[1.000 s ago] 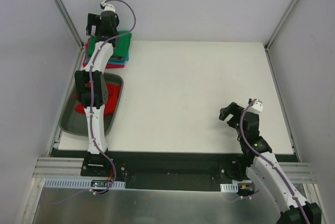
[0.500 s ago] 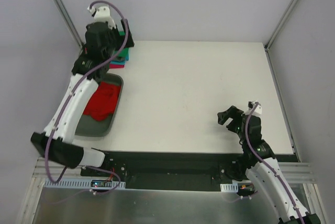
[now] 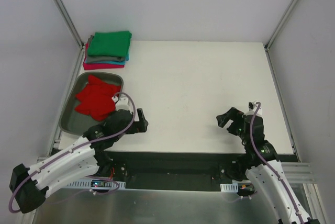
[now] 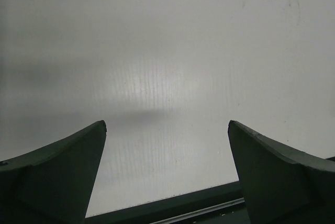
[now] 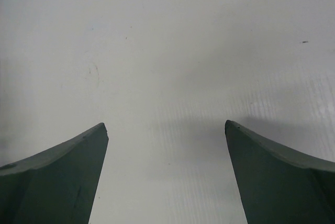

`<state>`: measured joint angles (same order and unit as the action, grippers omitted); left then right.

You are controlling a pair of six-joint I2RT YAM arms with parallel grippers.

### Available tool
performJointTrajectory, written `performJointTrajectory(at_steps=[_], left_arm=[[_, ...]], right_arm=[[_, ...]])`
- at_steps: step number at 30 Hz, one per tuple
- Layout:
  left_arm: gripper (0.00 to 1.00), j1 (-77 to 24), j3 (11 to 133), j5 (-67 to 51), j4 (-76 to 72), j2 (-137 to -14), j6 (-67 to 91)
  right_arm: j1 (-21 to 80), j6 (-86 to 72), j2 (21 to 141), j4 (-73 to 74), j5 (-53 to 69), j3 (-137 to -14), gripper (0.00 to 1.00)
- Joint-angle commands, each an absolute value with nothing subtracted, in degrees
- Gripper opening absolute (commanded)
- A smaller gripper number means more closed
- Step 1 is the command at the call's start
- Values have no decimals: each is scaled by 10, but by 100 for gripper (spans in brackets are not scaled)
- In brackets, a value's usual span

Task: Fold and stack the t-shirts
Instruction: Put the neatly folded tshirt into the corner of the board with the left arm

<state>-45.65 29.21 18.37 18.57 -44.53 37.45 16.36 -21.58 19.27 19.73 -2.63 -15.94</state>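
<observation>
Top external view: a crumpled red cloth t-shirt (image 3: 96, 101) lies bunched in the rounded grey metal tray (image 3: 67, 123) at the left edge of the matte white table (image 3: 193, 88). Beyond it, a bright green folded t-shirt (image 3: 109, 43) tops a stack of grey, teal and magenta rectangles (image 3: 102, 59). The left end effector (image 3: 140, 124) and right end effector (image 3: 226, 116) hover spread wide, empty, near the front edge.

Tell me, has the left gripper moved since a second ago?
Yes. The left gripper has drawn back from over the stack at the far corner to the near edge, right of the tray.
</observation>
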Motion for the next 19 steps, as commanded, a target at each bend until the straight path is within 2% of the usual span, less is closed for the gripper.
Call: performJointTrajectory(at_steps=[1, 7, 19], left_arm=[[99, -461, 216, 206, 173, -346, 453], [99, -461, 194, 223, 178, -272, 429], [99, -461, 211, 256, 209, -300, 432]], right_arm=[[162, -224, 178, 261, -74, -200, 96], [162, -223, 133, 283, -95, -190, 96], [162, -232, 63, 292, -115, -186, 96]])
